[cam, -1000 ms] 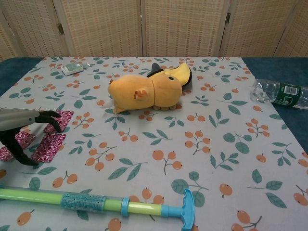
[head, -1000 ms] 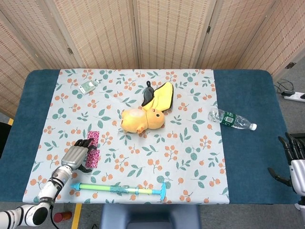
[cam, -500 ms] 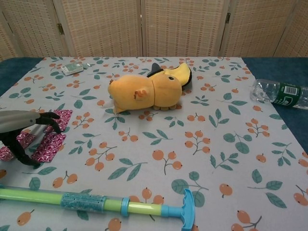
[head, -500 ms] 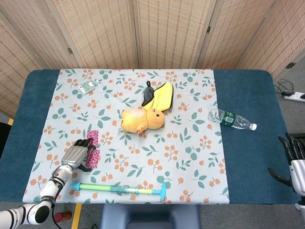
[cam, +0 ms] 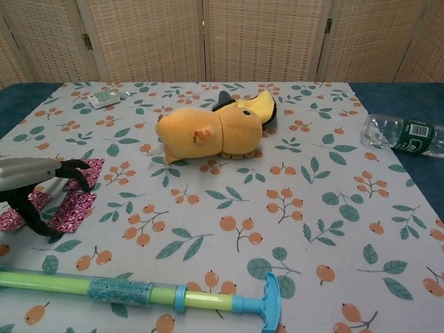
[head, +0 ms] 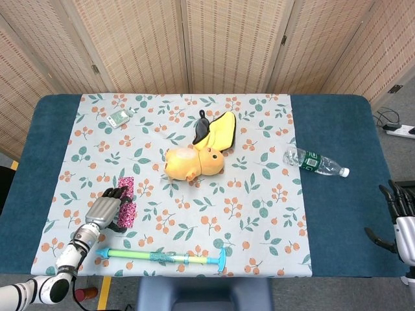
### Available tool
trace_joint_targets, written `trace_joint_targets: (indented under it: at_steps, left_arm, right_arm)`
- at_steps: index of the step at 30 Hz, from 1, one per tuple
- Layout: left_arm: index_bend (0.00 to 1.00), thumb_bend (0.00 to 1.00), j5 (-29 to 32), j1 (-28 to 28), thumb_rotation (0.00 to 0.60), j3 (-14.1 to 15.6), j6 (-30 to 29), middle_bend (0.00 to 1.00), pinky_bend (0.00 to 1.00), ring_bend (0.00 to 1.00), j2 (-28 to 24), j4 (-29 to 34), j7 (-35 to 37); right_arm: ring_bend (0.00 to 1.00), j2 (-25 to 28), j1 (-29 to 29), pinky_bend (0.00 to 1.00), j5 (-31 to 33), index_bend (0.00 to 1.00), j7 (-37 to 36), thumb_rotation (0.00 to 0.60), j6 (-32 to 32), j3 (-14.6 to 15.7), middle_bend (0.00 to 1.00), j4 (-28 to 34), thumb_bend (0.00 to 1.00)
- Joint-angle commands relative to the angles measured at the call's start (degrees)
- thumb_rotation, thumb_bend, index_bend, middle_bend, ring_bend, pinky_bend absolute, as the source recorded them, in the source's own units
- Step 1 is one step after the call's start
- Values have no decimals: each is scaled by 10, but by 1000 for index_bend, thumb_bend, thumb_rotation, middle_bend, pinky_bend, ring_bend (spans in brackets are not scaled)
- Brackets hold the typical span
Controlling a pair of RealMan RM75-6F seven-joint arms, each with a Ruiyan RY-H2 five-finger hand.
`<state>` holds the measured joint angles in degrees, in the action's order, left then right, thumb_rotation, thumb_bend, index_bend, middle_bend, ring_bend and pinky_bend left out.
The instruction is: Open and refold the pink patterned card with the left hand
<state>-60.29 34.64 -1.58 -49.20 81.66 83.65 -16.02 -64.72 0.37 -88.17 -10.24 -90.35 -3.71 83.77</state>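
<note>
Left hand [head: 107,210] covers the near part of the pink patterned card [head: 127,194]; whether the fingers grip it or just rest on it can't be told. In chest view the hand [cam: 38,182] is cut by the left edge. Right hand [head: 400,217] is cut by the head view's right edge, beyond the table's right edge. Bottle [cam: 404,134] is clipped at the chest view's right edge. Small packet [head: 120,117] near the far-left corner: label too small to read.

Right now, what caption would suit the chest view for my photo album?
Robot's left hand poised over an open pink patterned card, beside a plush toy on a floral tablecloth.
</note>
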Motion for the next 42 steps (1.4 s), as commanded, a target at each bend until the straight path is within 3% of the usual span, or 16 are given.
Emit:
trace_joint_targets:
  at_steps: [1, 11, 15, 28, 42]
  left_arm:
    - [325, 223, -6, -2, 600, 0, -6, 0, 0, 0, -4, 5, 3]
    - [330, 224, -60, -11, 600, 7, -34, 0, 0, 0, -54, 33, 8]
    - [330, 224, -101, -14, 600, 15, -33, 0, 0, 0, -77, 30, 43]
    - [316, 217, -222, -28, 600, 57, -36, 0, 0, 0, -99, -59, 179]
    - [304, 216, -262, -34, 600, 70, -36, 0, 0, 0, -67, -153, 255]
  right_arm:
    - [0, 0, 0, 0, 0, 0, 1, 600, 0, 0, 0, 1, 230]
    - [0, 2, -1, 0, -3, 0, 6, 600, -4, 0, 0, 8, 230]
    - [0, 4, -1, 0, -5, 0, 11, 600, -5, 1, 0, 14, 230]
    - [0, 10, -8, 0, -17, 0, 42, 600, -20, 6, 0, 47, 230]
    - [0, 11, -17, 0, -21, 0, 62, 600, -32, 10, 0, 65, 230]
